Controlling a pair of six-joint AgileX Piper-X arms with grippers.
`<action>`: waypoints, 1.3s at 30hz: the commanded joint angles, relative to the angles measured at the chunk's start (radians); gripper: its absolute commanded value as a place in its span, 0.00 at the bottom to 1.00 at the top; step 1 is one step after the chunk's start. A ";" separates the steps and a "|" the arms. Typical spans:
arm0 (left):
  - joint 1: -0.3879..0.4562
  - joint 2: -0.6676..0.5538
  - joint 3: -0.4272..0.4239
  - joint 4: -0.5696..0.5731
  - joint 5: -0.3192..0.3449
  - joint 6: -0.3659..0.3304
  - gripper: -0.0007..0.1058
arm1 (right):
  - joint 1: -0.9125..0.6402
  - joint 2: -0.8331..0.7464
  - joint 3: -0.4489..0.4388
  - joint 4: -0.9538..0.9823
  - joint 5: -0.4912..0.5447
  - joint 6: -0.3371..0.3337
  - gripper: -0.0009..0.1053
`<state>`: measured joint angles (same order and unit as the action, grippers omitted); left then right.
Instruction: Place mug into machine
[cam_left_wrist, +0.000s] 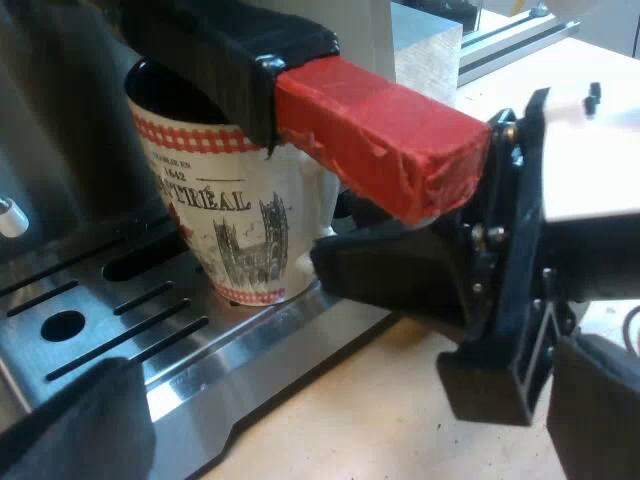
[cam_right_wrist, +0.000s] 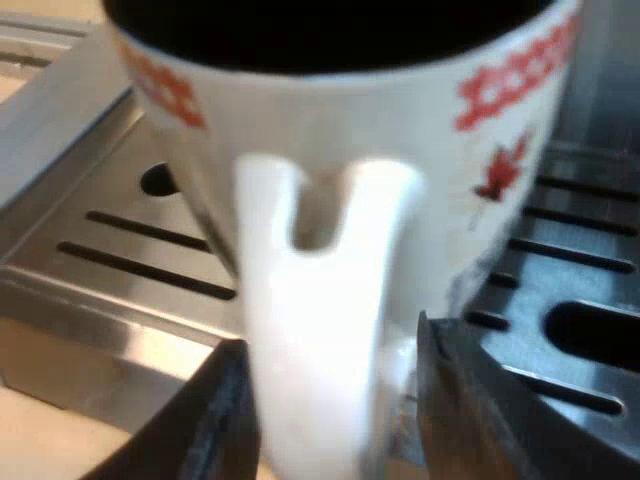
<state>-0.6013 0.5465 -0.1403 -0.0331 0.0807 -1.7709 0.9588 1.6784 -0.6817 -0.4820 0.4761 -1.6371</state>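
Observation:
A white mug (cam_left_wrist: 240, 210) with a red checked band and a black building print stands upright on the espresso machine's slotted metal drip tray (cam_left_wrist: 110, 320). Just over its rim juts the locked holder's dark handle with its red end (cam_left_wrist: 385, 130). My right gripper (cam_left_wrist: 340, 265) reaches in at the mug's handle side. In the right wrist view the mug (cam_right_wrist: 330, 130) is close up, and its white handle (cam_right_wrist: 310, 330) sits between the black fingers of my right gripper (cam_right_wrist: 330, 400), which stand open around it. My left gripper (cam_left_wrist: 345, 420) hangs open before the tray, holding nothing.
The drip tray (cam_right_wrist: 120, 250) has long slots and round holes, with a raised steel lip at its edge. A light wooden tabletop (cam_left_wrist: 360, 400) lies beside the machine. A pale block (cam_left_wrist: 425, 55) and a metal rail (cam_left_wrist: 510, 35) lie beyond the red handle end.

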 joint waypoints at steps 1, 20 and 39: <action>-0.001 -0.002 -0.002 -0.025 0.007 -0.013 0.77 | -0.022 -0.011 -0.046 0.029 -0.014 -0.003 0.39; -0.001 -0.002 -0.002 -0.026 0.031 0.003 0.77 | -0.062 0.001 -0.151 0.207 -0.077 -0.011 0.39; -0.001 -0.249 -0.079 0.152 0.041 0.003 0.77 | -0.001 -0.430 0.069 0.307 -0.024 -0.025 0.32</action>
<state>-0.6013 0.3104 -0.2046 0.1100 0.1276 -1.7649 0.9071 1.3866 -0.6114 -0.2176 0.4117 -1.6388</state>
